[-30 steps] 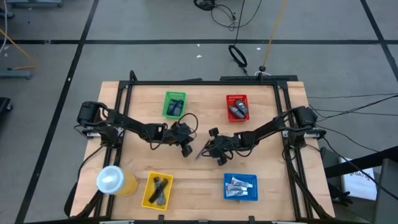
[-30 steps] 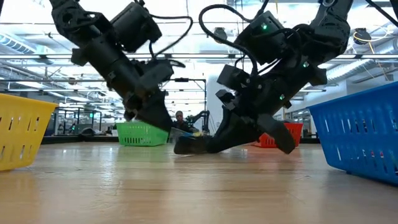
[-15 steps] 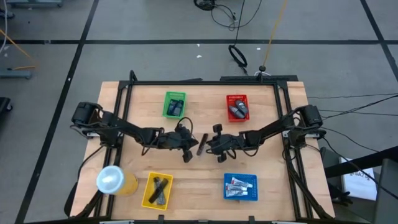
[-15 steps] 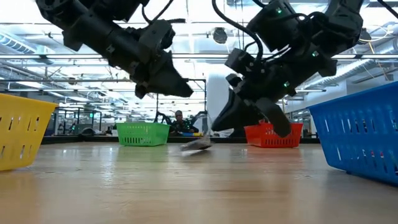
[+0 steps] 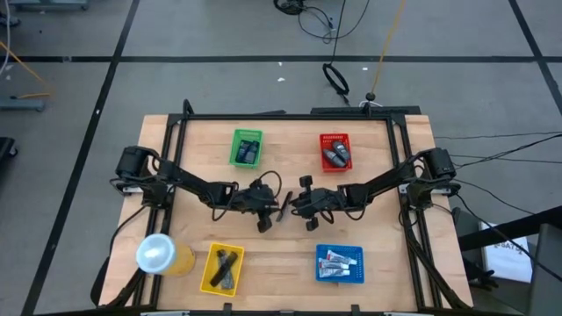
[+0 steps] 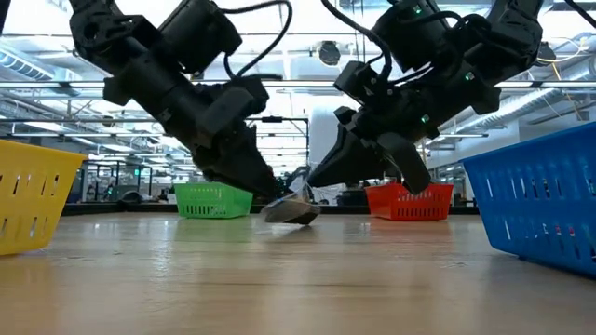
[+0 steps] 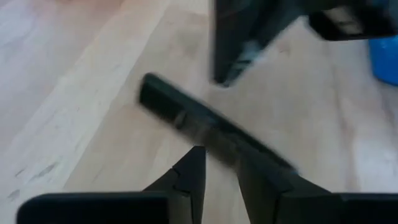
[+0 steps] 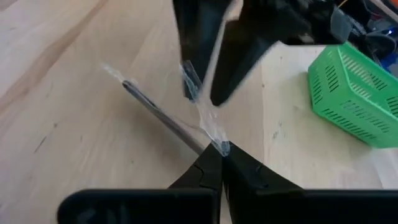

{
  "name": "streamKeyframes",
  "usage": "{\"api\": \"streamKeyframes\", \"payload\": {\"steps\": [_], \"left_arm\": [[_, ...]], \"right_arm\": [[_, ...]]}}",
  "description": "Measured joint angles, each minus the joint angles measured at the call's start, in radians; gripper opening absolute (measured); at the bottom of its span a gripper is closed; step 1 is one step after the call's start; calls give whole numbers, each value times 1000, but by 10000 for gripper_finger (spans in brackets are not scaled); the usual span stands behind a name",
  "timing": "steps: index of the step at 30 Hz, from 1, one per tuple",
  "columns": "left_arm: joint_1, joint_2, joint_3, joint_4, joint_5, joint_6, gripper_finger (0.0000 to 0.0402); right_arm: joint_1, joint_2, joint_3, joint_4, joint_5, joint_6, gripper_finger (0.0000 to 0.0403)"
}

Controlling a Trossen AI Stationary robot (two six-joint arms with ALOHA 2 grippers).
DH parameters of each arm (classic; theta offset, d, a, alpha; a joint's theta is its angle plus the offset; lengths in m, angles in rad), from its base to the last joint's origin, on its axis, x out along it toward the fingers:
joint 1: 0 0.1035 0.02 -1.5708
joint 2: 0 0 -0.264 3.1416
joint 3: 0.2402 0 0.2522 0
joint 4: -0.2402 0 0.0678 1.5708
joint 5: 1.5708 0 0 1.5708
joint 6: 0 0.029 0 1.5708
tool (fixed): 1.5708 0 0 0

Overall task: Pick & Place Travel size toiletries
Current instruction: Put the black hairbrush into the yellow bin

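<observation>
A dark oblong toiletry (image 5: 283,204) in a clear wrapper lies at the table's middle, between my two grippers. My right gripper (image 8: 217,152) comes from the right and is shut on the wrapper. My left gripper (image 7: 217,162) comes from the left, slanting down, and is open. Its fingertips stand right at the toiletry (image 7: 205,127), which lies across them; whether they touch it I cannot tell. In the low view the toiletry (image 6: 291,212) is tilted, its lower end on the table. My right gripper pinches the clear wrapper's end (image 8: 216,144) between its two fingertips. It comes slanting down from the table's right side. The dark piece (image 8: 165,115) stretches away from the fingers, and its far tip (image 8: 127,86) is down at the table.
A green basket (image 5: 247,147) and a red basket (image 5: 335,152) stand at the far side. A yellow basket (image 5: 222,268) and a blue basket (image 5: 339,263) stand at the near side, each with small items. A yellow cup (image 5: 158,254) stands near left.
My left gripper rose, then came back down toward the toiletry at the middle. My right gripper has risen a little with the wrapper. The toiletry has turned from a slant to nearly near-to-far, and one end is now lifted.
</observation>
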Motion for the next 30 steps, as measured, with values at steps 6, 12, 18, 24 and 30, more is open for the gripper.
{"api": "streamKeyframes", "payload": {"steps": [6, 12, 18, 24, 30], "left_arm": [[12, -11, 0, 12, 40, -19, 163], [-19, -11, 1, 80, 119, -43, 281], [-135, 52, 12, 112, -224, -64, 328], [-181, 154, 87, 78, -348, -83, 319], [-171, 225, 200, -148, -392, -149, 269]], "right_arm": [[0, 0, 0, -11, -1, 11, 0], [0, 0, 0, -15, -1, 17, 0], [-5, 0, 0, -15, 0, 20, 0], [-21, 0, 0, -6, 0, 26, 0], [-21, 0, 0, -8, -1, 46, 0]]}}
